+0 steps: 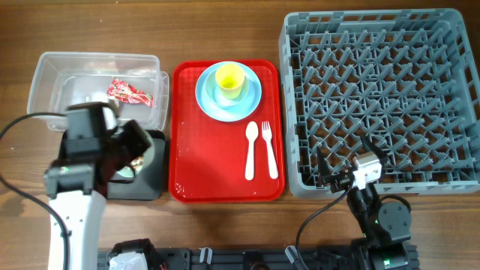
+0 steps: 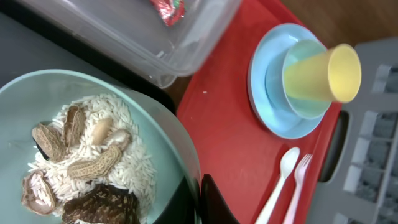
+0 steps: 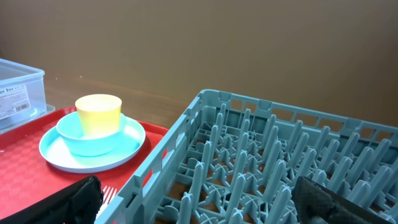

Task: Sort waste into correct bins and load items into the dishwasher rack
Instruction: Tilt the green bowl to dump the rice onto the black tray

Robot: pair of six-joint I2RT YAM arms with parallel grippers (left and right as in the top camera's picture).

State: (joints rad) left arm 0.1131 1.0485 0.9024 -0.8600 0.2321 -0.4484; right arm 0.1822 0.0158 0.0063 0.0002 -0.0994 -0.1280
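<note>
1 rim pinch by the shut left gripper [image 1: 129,159] may let the pale green round bowl [image 2: 37,93] twist, spilling brownish-white crumbly scraps [image 2: 93,158] past the shallow black rectangular tray [image 1: 151,187] beneath its fingers [image 2: 214,202]; right gripper [image 3: 198,200] gapes empty.

L wrist cam: bowl [image 2: 25,106] cut off at left & bottom, wrapper [image 2: 168,9] cut by top edge. Overhead: L arm [image 1: 79,161] hides most of bowl & black tray [image 1: 154,184]. R wrist cam: rack [image 3: 249,162] cut off at bottom & right; R end effector [image 3: 208,208] fingers [image 3: 74,199] dark, blurry, cut by bottom edge.
</note>
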